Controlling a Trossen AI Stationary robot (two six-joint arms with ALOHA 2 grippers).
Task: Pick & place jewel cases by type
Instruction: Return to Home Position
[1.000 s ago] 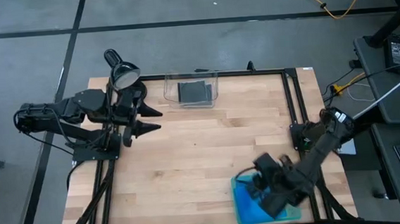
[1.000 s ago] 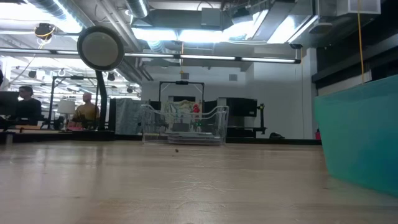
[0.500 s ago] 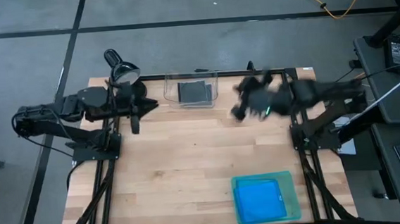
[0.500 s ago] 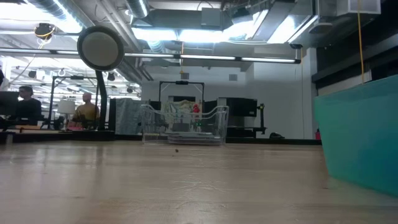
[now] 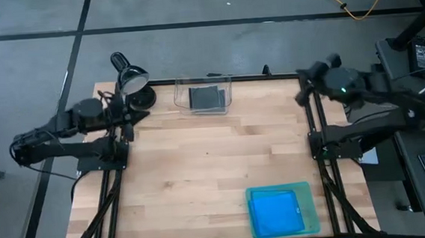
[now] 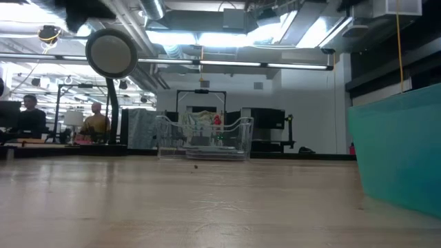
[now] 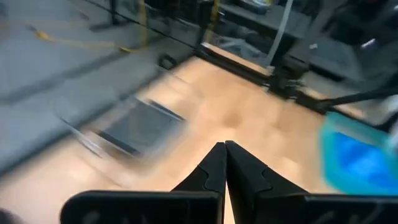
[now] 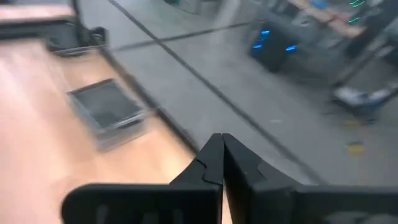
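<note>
Translucent blue jewel cases (image 5: 275,212) lie flat in the teal tray (image 5: 308,216) at the table's near right. Dark grey jewel cases (image 5: 207,97) lie in the clear bin (image 5: 182,98) at the far edge's middle. My left gripper (image 5: 131,116) is shut and empty, drawn back over the table's far left corner. In the left wrist view its fingers (image 7: 224,146) meet at the tips. My right gripper (image 5: 301,96) is shut and empty over the table's far right corner. Its fingers (image 8: 222,138) are closed in the right wrist view.
A black desk lamp (image 5: 131,80) stands at the far left corner, close to my left gripper. It shows as a round disc (image 6: 110,52) in the low view. Black frame rails (image 5: 314,127) run along the table's left and right edges. Bare wood lies between bin and tray.
My right gripper has left the teal tray at the near right, swung up and across toward the far edge, then drawn back to the far right corner. My left gripper has shut and pulled back toward the table's left edge. The cases have stayed put.
</note>
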